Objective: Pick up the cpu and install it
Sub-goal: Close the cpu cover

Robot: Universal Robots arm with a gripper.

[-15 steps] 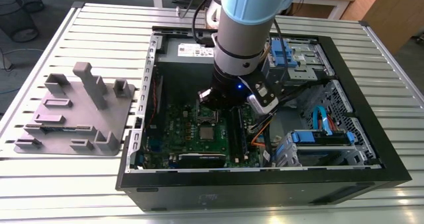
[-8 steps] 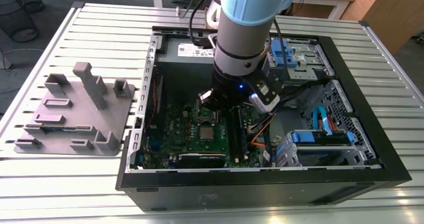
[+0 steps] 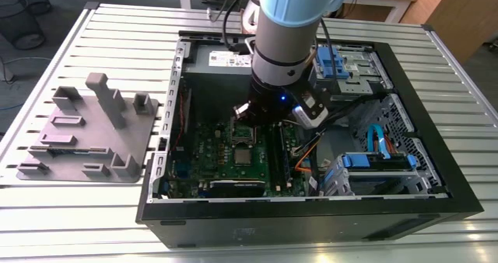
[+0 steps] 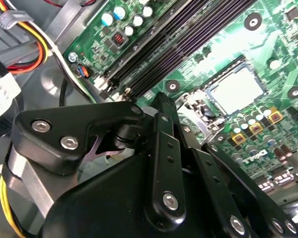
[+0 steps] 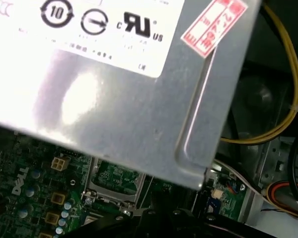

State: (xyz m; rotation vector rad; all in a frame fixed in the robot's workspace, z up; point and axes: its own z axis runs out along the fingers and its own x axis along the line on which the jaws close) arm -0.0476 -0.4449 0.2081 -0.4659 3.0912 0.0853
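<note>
The cpu (image 4: 237, 91) is a pale silvery square lying flat inside the socket on the green motherboard (image 4: 278, 44). In the exterior view the cpu (image 3: 244, 156) sits mid-board, with the hinged metal socket frame (image 3: 244, 136) swung up just behind it. That socket frame (image 5: 111, 181) stands open in the first wrist view, with board showing through it. My gripper (image 3: 255, 118) hangs inside the computer case, over the board's far edge and a little beyond the socket. Its black linkages (image 4: 164, 163) cover the near part of the second wrist view. The raised socket frame shows between the cpu and the gripper (image 4: 160, 99).
The power supply box (image 5: 119, 94) is close beside the wrist. Memory slots (image 4: 188, 44) and orange, yellow and black cables (image 4: 25, 54) run near the gripper. A drive cage with blue parts (image 3: 374, 161) fills the case's right side. A grey tray with posts (image 3: 86, 134) stands on the slatted table (image 3: 70, 216).
</note>
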